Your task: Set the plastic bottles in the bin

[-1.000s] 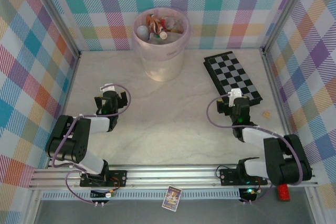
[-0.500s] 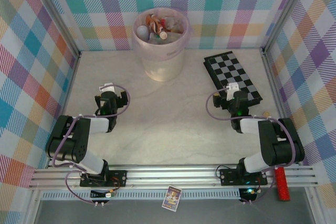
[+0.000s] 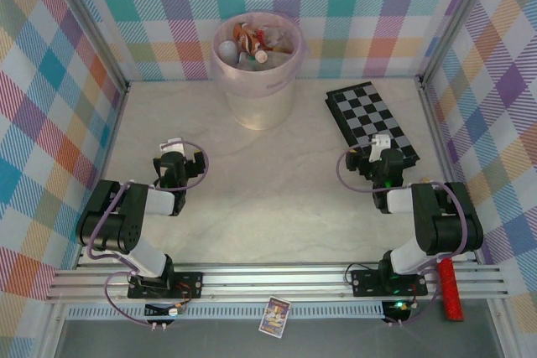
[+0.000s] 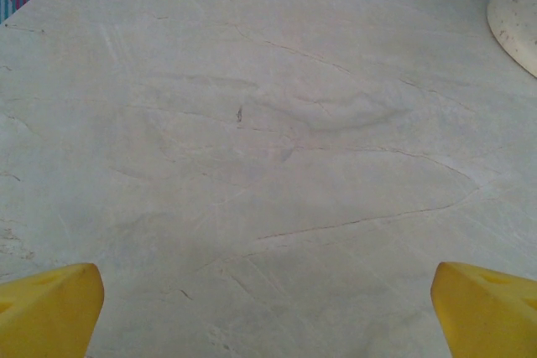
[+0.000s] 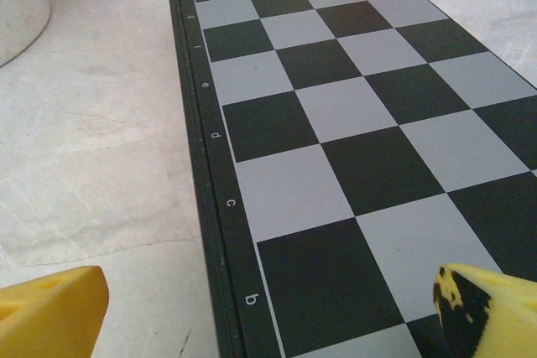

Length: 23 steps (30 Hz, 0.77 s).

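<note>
Right, top view first: the plastic bottles (image 3: 252, 42) you're after sit piled inside the bin (image 3: 256, 90), which stands at the far middle of the table (image 3: 268, 207), against the back wall. Left gripper (image 3: 174, 159) is low over bare table, near-left of the bin and well apart from it, jaws spread, nothing in them. Right gripper (image 3: 377, 153) hangs at the near end of the checkerboard (image 3: 369, 115), also spread and empty. A red stick (image 3: 451, 289) and a small card (image 3: 274, 317) lie by the front rail. Left wrist: yellow fingers (image 4: 46, 308) at both lower corners, wide apart, bare marbled table between them, the bin's base at upper right. Right wrist: yellow fingers (image 5: 50, 312) released, wide apart, checkerboard squares between them, the bin's base at upper left.
</note>
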Available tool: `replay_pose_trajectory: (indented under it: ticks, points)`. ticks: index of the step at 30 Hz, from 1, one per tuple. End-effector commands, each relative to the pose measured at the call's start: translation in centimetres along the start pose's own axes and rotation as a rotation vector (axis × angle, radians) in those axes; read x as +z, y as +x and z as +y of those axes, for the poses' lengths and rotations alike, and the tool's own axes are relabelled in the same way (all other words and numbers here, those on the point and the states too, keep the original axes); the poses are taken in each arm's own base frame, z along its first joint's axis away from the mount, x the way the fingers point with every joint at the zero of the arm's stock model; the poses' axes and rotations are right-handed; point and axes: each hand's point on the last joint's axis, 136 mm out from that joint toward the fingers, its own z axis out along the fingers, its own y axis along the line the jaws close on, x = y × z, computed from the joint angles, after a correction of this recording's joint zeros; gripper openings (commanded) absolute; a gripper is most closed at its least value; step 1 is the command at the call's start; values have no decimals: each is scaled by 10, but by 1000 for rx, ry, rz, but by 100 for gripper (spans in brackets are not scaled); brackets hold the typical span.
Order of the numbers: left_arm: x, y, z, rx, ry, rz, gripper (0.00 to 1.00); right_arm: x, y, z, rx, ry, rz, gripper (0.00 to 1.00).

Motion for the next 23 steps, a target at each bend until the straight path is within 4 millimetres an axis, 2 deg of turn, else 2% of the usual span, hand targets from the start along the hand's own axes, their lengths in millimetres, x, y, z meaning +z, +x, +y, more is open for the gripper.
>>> replay_pose_trajectory:
  ticks: [1, 23]
  points:
    - [0, -13, -1, -9, 15, -51, 100, 2, -15, 1, 18, -16, -38, 99]
    - [0, -13, -1, -9, 16, -50, 100, 3, -14, 2, 26, -41, -28, 99]
